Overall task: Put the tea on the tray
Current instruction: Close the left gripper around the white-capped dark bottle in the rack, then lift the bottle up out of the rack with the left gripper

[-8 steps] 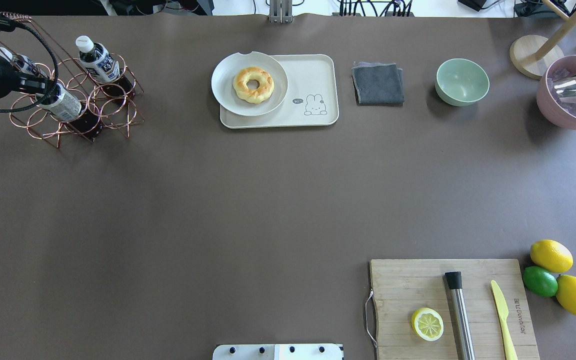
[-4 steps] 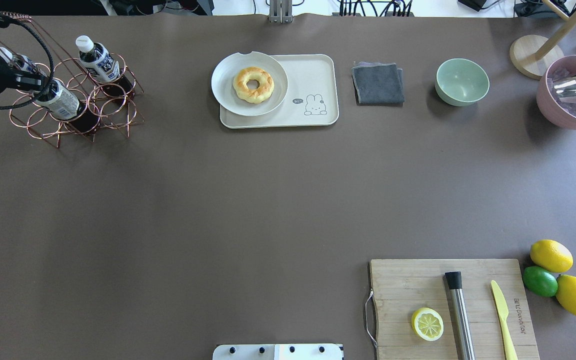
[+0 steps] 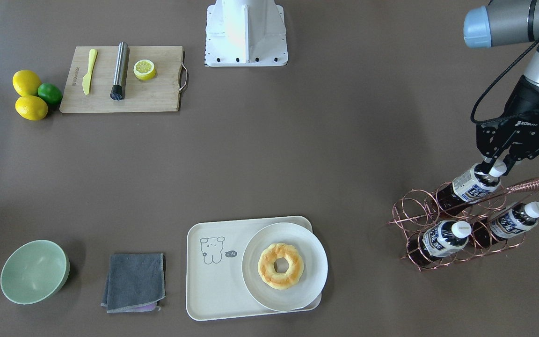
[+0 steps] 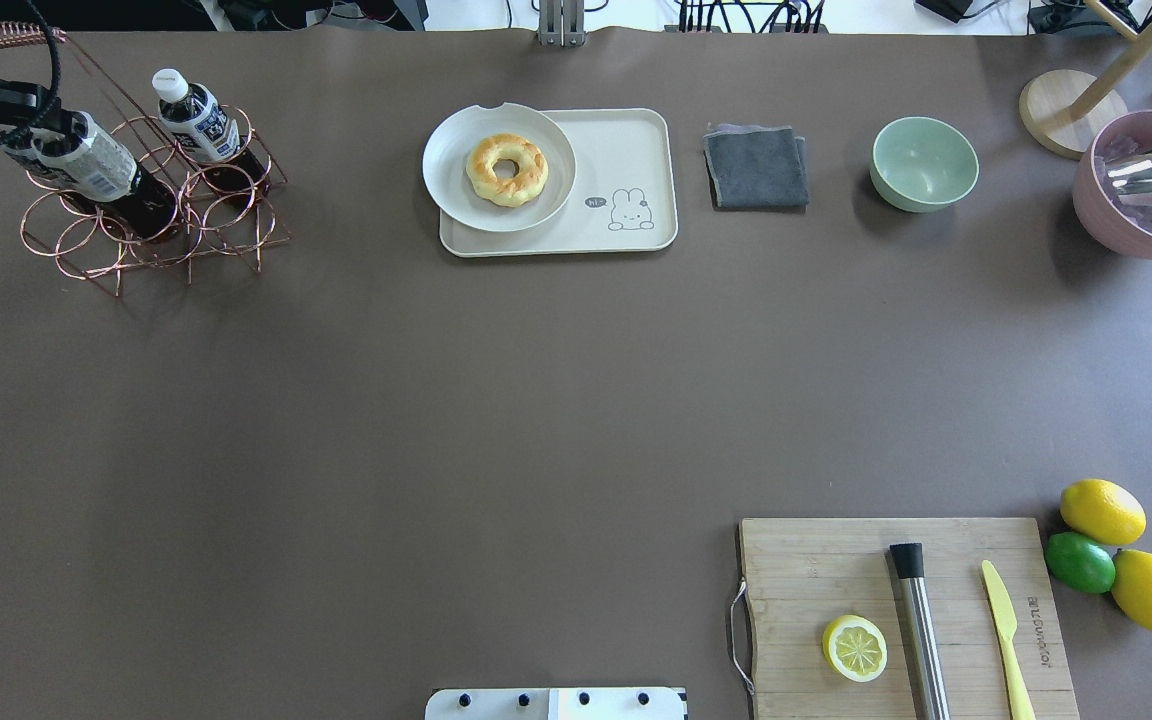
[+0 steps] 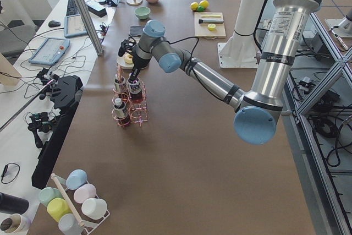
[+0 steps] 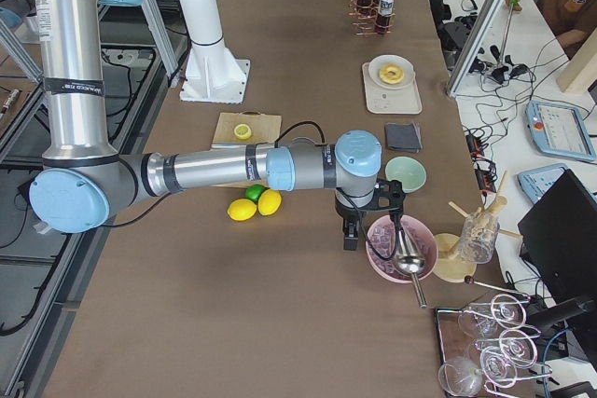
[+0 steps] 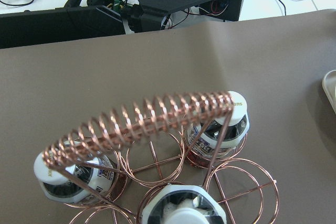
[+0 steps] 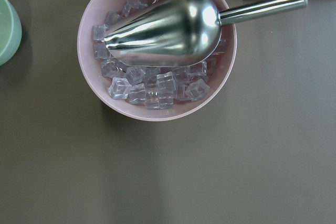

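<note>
Presently, by item. Tea (image 3: pixel 473 186): tilted, base inside a ring of the rack (image 3: pixel 531 183), at the table's (image 3: pixel 269 164) far left corner. Left gripper (image 3: pixel 495 171): pinched on its white cap. Right gripper (image 6: pixel 349 238): above the ice bowl (image 8: pixel 157 116); fingers wide open, empty. Tray (image 3: pixel 213 290): far edge, middle, half under a plate (image 3: pixel 311 285).

Risks: base snags the ring and drags the rack; a cap-only hold lets the tea swing; little bare tray, so it may tip.

Writing: bottle label too small to read; gripper body seemingly "ROBOTIQ".

Shiny copper wire rack (image 7: pixel 152 121), matt cream plastic tray (image 3: pixel 213 285), wooden cutting board (image 3: pixel 157 93).
</note>
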